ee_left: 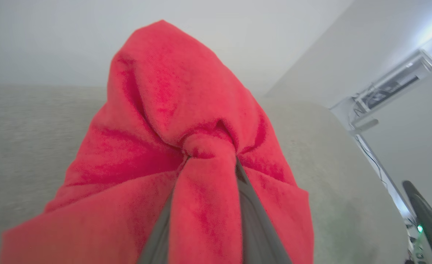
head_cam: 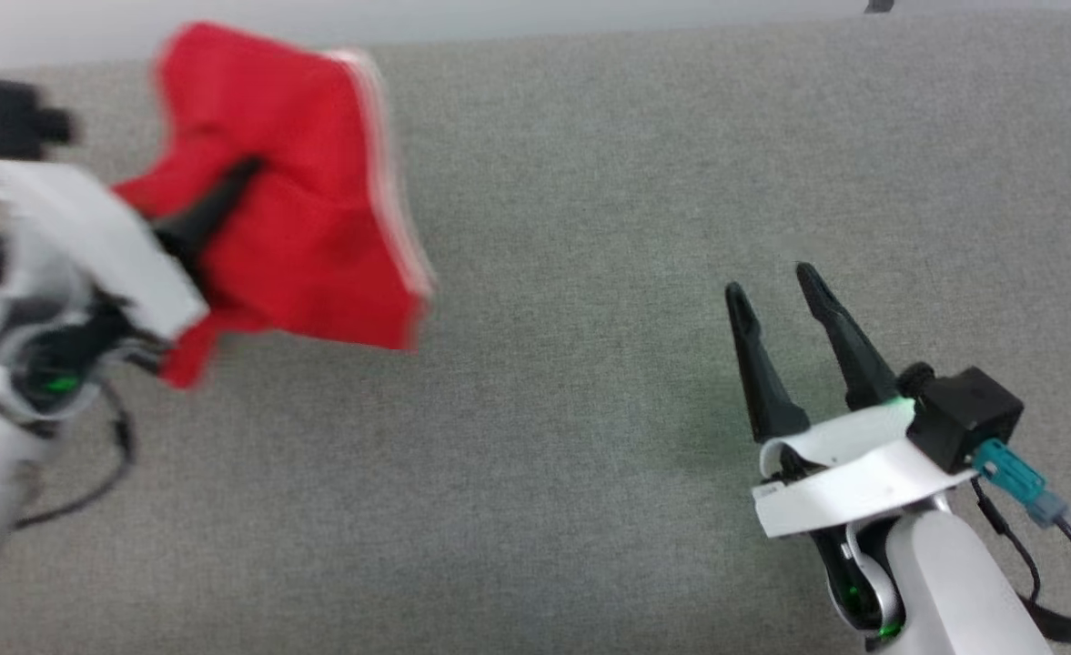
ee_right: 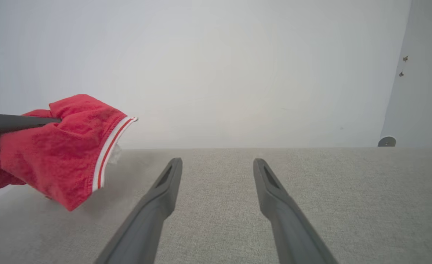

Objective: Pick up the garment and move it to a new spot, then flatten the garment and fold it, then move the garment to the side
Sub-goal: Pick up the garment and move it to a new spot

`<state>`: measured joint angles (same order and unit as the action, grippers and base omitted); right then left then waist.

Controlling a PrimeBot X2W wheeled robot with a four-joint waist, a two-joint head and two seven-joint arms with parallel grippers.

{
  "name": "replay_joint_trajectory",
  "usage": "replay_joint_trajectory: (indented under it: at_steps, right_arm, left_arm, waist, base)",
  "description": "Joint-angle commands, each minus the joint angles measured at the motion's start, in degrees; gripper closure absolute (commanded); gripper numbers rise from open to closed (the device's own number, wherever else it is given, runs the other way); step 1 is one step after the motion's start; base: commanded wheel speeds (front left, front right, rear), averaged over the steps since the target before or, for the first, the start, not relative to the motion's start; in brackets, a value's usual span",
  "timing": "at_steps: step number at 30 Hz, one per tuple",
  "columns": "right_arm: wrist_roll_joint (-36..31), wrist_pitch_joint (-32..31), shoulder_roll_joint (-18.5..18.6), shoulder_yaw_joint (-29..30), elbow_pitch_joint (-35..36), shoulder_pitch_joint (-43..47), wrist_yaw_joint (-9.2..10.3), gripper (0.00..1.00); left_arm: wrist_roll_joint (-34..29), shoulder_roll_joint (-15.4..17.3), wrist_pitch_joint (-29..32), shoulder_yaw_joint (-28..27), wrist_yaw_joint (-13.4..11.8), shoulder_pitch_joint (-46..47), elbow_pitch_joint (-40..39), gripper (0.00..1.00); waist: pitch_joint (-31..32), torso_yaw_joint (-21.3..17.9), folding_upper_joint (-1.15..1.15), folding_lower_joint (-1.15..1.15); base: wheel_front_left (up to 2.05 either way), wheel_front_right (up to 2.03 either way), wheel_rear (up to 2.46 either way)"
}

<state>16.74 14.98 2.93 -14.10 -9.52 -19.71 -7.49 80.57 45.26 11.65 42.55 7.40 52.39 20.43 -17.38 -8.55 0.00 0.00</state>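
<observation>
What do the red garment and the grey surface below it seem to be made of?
The garment: soft matte knit, likely cotton jersey; it bunches into folds and looks fuzzy. The surface: grey woven fabric, matte; a fine weave shows.

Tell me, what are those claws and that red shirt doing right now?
Left claw shut on the garment, bunched, hanging over the grey surface. Right claw open, empty, apart from it. Nothing seen in the way.
</observation>
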Motion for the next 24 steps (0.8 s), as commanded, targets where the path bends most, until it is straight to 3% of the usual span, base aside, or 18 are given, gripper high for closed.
replay_joint_trajectory:
  at_steps: [1, 6, 11, 18, 24]
  right_arm:
    - [0.32, 0.3, -0.01, 0.39, 0.1, 1.25, 0.0, 0.0]
    - [2.24, 0.31, -0.01, 2.23, 1.4, 2.44, 0.0, 0.0]
    - [5.11, 0.3, -0.05, 4.2, 3.09, 2.99, 0.0, 0.0]
    - [9.87, 0.29, -0.06, 5.52, 5.2, 3.78, 0.0, 0.0]
    - [13.81, 0.19, -0.11, 4.96, 6.5, 3.83, -0.01, 0.0]
  left_arm:
    - [-0.48, -0.6, 0.32, 0.89, 0.15, 0.43, -2.12, 1.0]
    - [0.4, -3.93, 2.08, 4.49, 0.15, 3.16, -11.72, 1.0]
    - [1.21, -9.12, 3.78, 7.64, 0.15, 6.7, -15.79, 1.0]
    - [1.22, -14.37, 6.77, 13.27, 0.16, 10.05, -11.39, 1.0]
    - [0.33, -13.92, 9.75, 17.86, 0.16, 11.23, -3.41, 1.0]
  waist:
    - [0.22, -0.22, 0.0, 0.0]
    - [-0.54, -2.56, 0.0, 0.0]
    - [-2.26, -5.81, 0.0, 0.0]
    - [-5.76, -12.44, 0.0, 0.0]
    - [-9.39, -18.6, 0.0, 0.0]
  base:
    - [0.0, 0.0, 0.0]
    - [0.0, 0.0, 0.0]
    - [0.0, 0.0, 0.0]
    - [0.0, 0.0, 0.0]
    - [0.0, 0.0, 0.0]
